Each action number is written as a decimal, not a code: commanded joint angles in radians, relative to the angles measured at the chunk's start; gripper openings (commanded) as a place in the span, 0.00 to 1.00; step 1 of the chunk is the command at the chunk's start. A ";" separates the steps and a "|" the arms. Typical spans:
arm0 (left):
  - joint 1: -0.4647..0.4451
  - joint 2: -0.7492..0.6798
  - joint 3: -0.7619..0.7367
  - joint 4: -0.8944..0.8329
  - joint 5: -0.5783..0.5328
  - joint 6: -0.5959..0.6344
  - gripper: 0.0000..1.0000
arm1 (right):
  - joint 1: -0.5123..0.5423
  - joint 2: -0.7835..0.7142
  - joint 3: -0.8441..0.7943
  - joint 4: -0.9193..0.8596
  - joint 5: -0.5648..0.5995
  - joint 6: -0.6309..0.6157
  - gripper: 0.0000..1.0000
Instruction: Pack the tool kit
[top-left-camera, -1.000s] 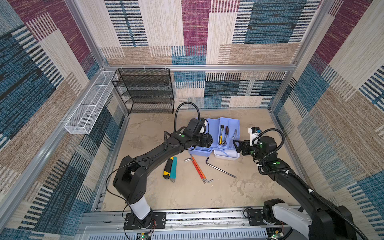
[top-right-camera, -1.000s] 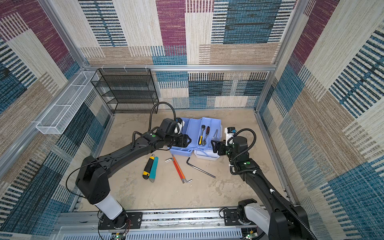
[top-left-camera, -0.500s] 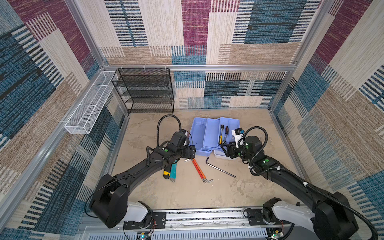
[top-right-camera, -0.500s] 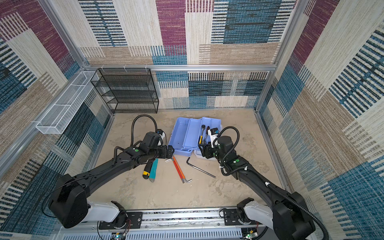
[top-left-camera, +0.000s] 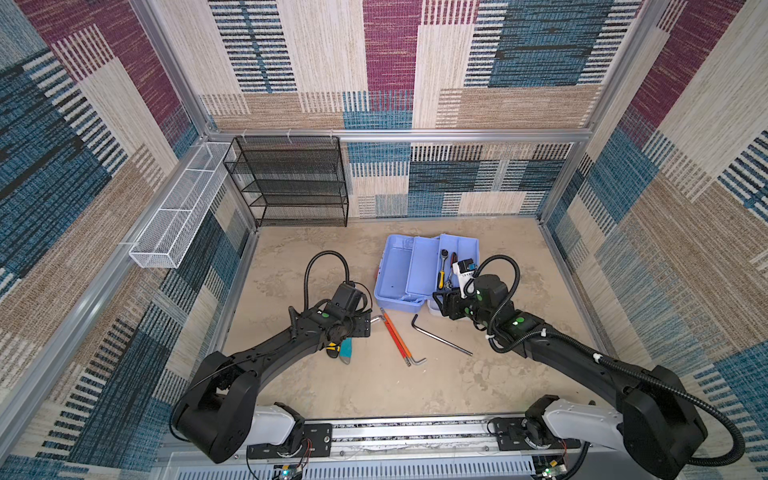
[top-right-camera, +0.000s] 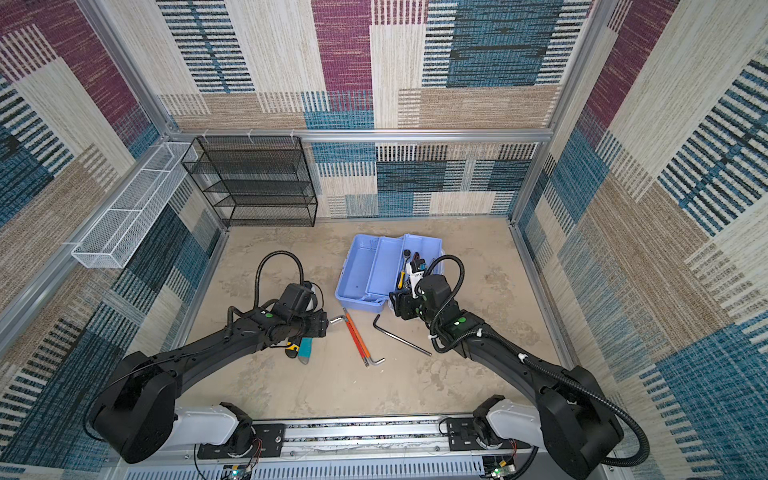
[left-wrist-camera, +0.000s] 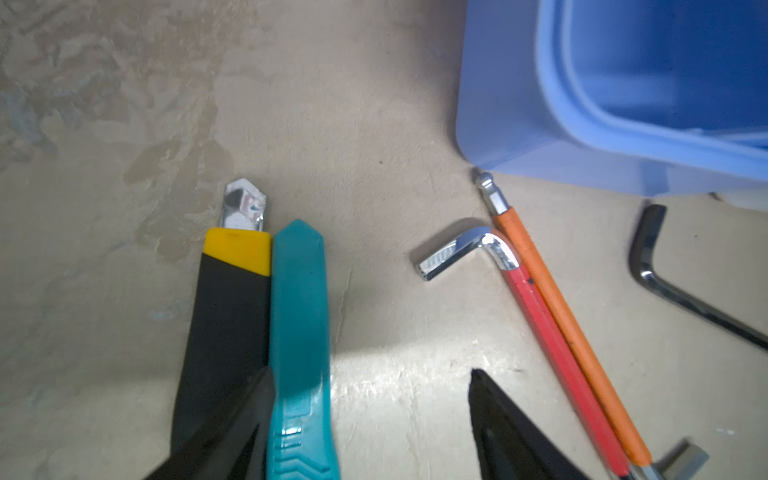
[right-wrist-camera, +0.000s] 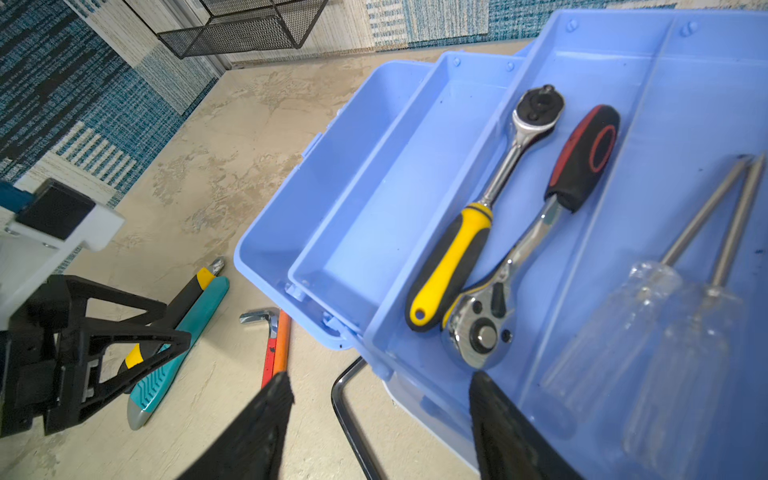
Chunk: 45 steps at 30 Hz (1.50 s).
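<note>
The tool kit (top-left-camera: 395, 270) (top-right-camera: 357, 270) stands open, a light blue box with a fold-out tray (right-wrist-camera: 685, 124). The tray holds two ratchets (right-wrist-camera: 457, 257) and two clear screwdrivers (right-wrist-camera: 644, 332). My left gripper (top-left-camera: 365, 324) (left-wrist-camera: 370, 415) hangs open low over a teal knife (left-wrist-camera: 299, 311) and a black-yellow knife (left-wrist-camera: 232, 311) lying side by side. The teal one runs just inside one finger (left-wrist-camera: 232, 415). A red hex key (left-wrist-camera: 548, 332) and an orange one (left-wrist-camera: 561, 311) lie beside it. My right gripper (top-left-camera: 442, 305) (right-wrist-camera: 380, 386) is open over the kit's near corner, above a black hex key (top-left-camera: 436, 338) (right-wrist-camera: 345, 411).
A black wire rack (top-left-camera: 291, 183) stands against the back wall. A white mesh basket (top-left-camera: 178, 216) hangs on the left wall. Carpeted walls close in all sides, and the arms' mounting rail (top-left-camera: 395, 432) runs along the front.
My left gripper has pulled back from the tool kit toward the front and now sits over the knives. My right gripper has shifted left, to the kit's near corner.
</note>
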 joint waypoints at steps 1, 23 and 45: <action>0.001 0.011 -0.009 0.001 -0.018 -0.023 0.75 | 0.001 0.002 0.005 0.025 0.014 0.013 0.70; 0.002 0.086 -0.051 0.028 0.055 -0.059 0.61 | 0.002 -0.003 -0.006 0.017 0.063 0.017 0.73; -0.051 0.027 -0.163 0.100 0.203 -0.231 0.44 | 0.002 0.039 0.001 0.032 0.033 0.048 0.71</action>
